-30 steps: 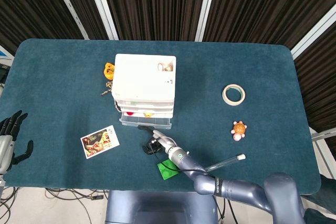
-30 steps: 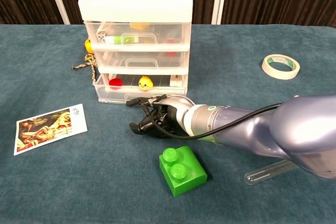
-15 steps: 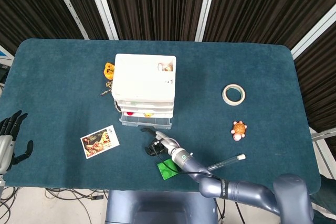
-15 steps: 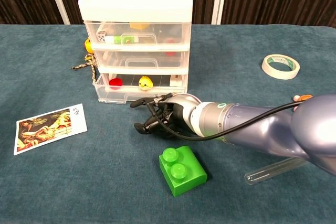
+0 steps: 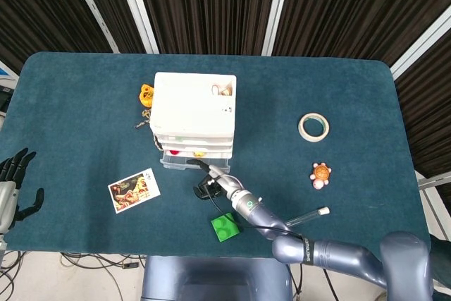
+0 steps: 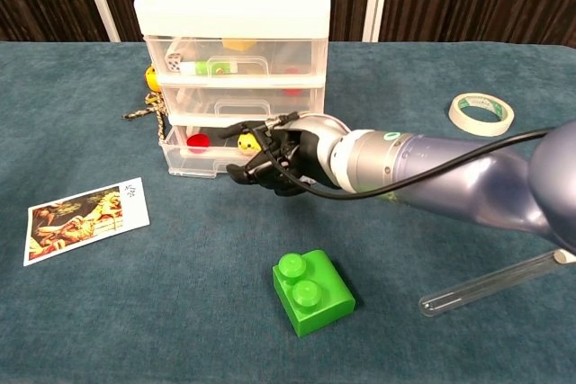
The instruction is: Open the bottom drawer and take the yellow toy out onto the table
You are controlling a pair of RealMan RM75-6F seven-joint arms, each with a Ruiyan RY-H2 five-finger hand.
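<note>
The yellow toy (image 6: 248, 141) sits inside the bottom drawer (image 6: 193, 161) of the white drawer unit (image 5: 194, 112), next to a red piece (image 6: 198, 141); the drawer stands slightly out from the unit. The right robot hand (image 6: 274, 157) hangs right at the drawer front, fingers curled in; whether it grips the handle cannot be told. The chest view shows the toy clearly through the clear front, while the head view gives only a yellow speck (image 5: 199, 154) at the drawer edge. Only the head view shows the left robot hand (image 5: 13, 185), at the table's (image 5: 84, 89) left edge, fingers spread and holding nothing. A green block (image 6: 312, 290) lies near of the right hand, a card (image 6: 81, 217) to the left, and a tube (image 6: 490, 283) and tape roll (image 6: 481, 113) to the right. Compared with a second ago, the right hand has risen from the table by the block up to the drawer front.
</note>
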